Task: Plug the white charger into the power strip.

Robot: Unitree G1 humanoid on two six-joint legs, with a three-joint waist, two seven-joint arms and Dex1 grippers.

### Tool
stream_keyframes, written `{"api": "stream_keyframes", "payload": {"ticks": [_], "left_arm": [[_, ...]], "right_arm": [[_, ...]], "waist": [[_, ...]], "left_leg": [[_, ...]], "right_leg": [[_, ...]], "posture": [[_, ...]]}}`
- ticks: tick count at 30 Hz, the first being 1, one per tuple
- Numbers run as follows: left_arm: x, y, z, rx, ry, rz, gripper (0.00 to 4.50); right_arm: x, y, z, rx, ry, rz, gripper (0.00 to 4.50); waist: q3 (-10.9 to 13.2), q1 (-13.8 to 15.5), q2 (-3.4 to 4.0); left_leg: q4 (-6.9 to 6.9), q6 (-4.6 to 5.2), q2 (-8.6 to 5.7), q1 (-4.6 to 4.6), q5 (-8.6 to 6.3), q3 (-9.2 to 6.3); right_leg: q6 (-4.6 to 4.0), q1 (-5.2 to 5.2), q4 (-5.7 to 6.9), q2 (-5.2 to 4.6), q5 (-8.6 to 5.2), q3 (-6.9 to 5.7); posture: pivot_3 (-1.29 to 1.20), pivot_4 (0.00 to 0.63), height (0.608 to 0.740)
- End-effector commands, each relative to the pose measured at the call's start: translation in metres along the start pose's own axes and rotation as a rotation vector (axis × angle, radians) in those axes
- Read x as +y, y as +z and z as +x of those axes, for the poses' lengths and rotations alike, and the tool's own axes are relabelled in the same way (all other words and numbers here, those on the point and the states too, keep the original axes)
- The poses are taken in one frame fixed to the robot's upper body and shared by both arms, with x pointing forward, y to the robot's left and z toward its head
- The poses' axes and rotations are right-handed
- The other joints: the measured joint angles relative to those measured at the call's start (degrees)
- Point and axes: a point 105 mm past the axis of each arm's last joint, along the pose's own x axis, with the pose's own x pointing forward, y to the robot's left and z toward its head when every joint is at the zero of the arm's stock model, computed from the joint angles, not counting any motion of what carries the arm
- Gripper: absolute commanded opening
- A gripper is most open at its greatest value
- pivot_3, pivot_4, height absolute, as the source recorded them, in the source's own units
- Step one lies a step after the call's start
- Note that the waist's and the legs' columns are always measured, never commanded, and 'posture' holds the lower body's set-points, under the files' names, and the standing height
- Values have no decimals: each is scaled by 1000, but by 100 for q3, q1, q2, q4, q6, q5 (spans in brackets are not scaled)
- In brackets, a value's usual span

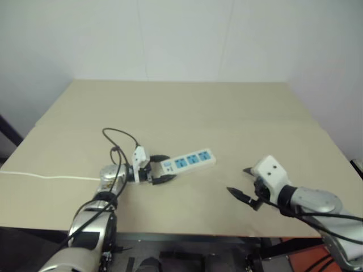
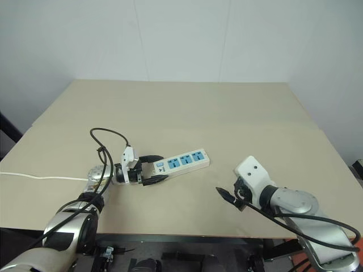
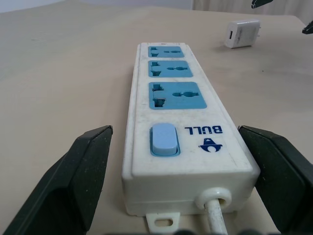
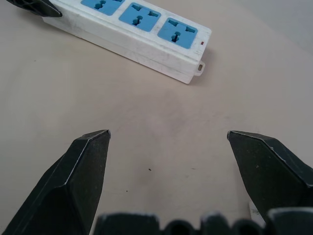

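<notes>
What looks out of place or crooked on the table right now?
Nothing is damaged. The power strip lies askew across the table, its cord end between the open left gripper's fingers. The white charger lies on its side beyond it.

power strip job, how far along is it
Nothing is plugged in yet: all three blue sockets of the power strip are empty. In hand: the open left gripper straddles the strip's cord end, fingers apart from its sides. The white charger lies on the table beyond the strip's far end, and the open right gripper holds nothing. Left: grasp the charger and plug it in.
</notes>
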Motion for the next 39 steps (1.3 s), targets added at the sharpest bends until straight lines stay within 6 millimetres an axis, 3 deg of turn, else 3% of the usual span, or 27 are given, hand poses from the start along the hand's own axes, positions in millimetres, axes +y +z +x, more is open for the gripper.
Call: {"api": "stream_keyframes", "payload": {"ticks": [1, 3, 8, 9, 13, 22, 26, 31, 39], "left_arm": [[-4, -3, 4, -1, -14, -17, 4466], [-4, -4, 4, 14, -26, -21, 4466], [-4, -7, 7, 59, -27, 6, 3283], [-4, -7, 7, 70, -30, 12, 3248], [-5, -7, 8, 85, -51, 27, 3249], [-18, 2, 9, 60, -219, 8, 3249], [-23, 5, 9, 56, -285, -3, 3249], [-25, 7, 10, 65, -315, 7, 3249], [-30, 3, 12, 64, -326, 10, 3249]], "right_arm": [[-2, 9, -3, -29, -29, -25, 4500], [-3, 11, -4, -36, -34, -20, 4500], [-6, 12, -3, -36, -44, -21, 4500], [-6, 12, -3, -36, -46, -20, 4500], [-13, 14, -5, 1, -59, -16, 4500], [-64, 35, -13, 446, -12, -2, 4500], [-82, 37, -3, 573, -14, 6, 4500], [-82, 25, 8, 678, 57, 24, 4500], [-83, 2, 19, 772, 77, 66, 4500]], "waist": [[0, 5, 0], [0, 6, 0], [-1, 15, 0], [-1, 19, 0], [-3, 40, -1], [-2, 35, 4], [-1, 30, 4], [-2, 45, 5], [-2, 49, 5]], "left_leg": [[0, 0, 0, 0, 0, 0], [0, 0, 0, 0, 0, 0], [0, 0, -1, 3, 0, 0], [0, 0, -1, 5, 0, 0], [1, 0, -1, 7, 0, 0], [-9, -5, 3, -4, 3, -3], [-8, -5, 2, -28, 3, -6], [17, -6, -1, -100, 4, -10], [34, -6, -1, -105, 4, -12]], "right_leg": [[0, 0, 0, 0, 0, 0], [0, 0, 0, 0, 0, 0], [0, 4, 0, 0, 0, 0], [2, 4, 1, 0, -1, 0], [6, 7, 1, 0, -2, 0], [-30, -8, -7, -1, 16, -6], [-31, -26, -15, -6, 16, -14], [-34, -101, 14, -5, 19, -16], [-37, -105, 25, -6, 23, -20]], "posture": [[0, 150, 740], [0, 150, 740], [0, 150, 740], [0, 150, 740], [0, 150, 740], [0, 150, 740], [0, 150, 740], [0, 150, 740], [0, 150, 740]]}}
